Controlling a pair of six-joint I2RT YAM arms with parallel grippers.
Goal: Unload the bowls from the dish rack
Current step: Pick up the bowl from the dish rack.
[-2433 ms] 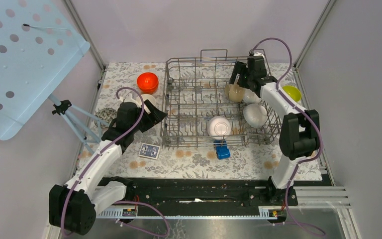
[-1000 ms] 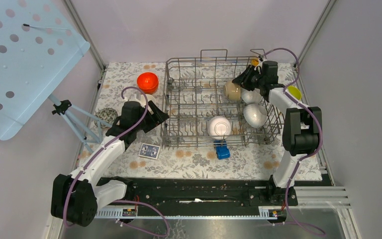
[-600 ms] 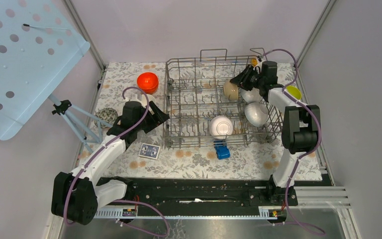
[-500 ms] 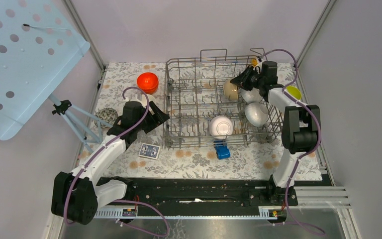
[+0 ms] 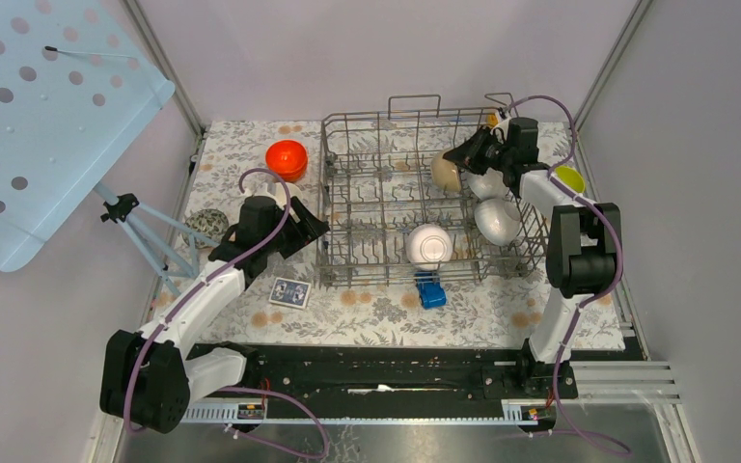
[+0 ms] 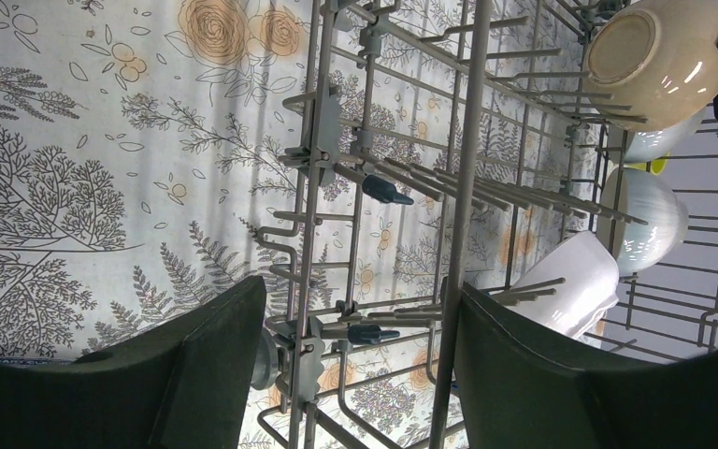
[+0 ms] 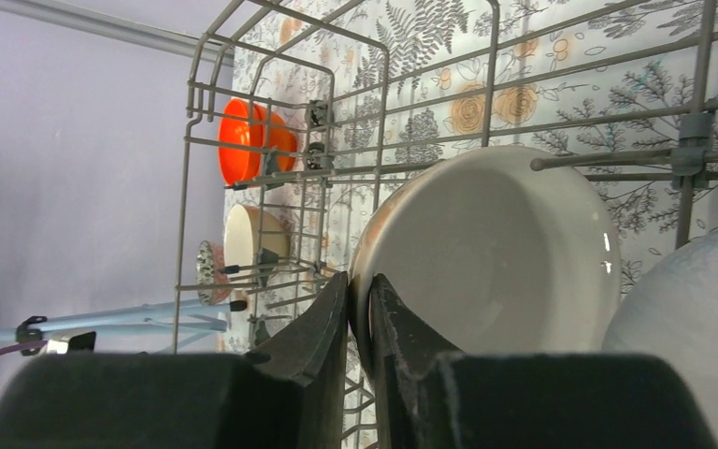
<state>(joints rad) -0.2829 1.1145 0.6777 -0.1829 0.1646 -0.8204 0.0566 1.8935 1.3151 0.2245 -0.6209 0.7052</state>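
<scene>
R fingers (image 7: 318, 327): clamped on beige bowl (image 7: 495, 253) rim.
Bowl posn: on edge inside dish rack (image 5: 367, 273), upper right of top view.
L fingers (image 6: 210, 365): spread apart, empty, just outside rack's left side.

We take this for a robotics lab cell, not a home kitchen. Plain lilac walls (image 5: 347, 48) on aluminium posts (image 5: 169, 72) box in a table where a dish rack (image 5: 325, 193) sits on a floral cloth (image 5: 376, 313). The left arm (image 5: 193, 309) and right arm (image 5: 574, 260) are bolted to a black rail (image 5: 376, 371), beside a dotted blue ironing board on folding legs (image 5: 145, 236).
</scene>
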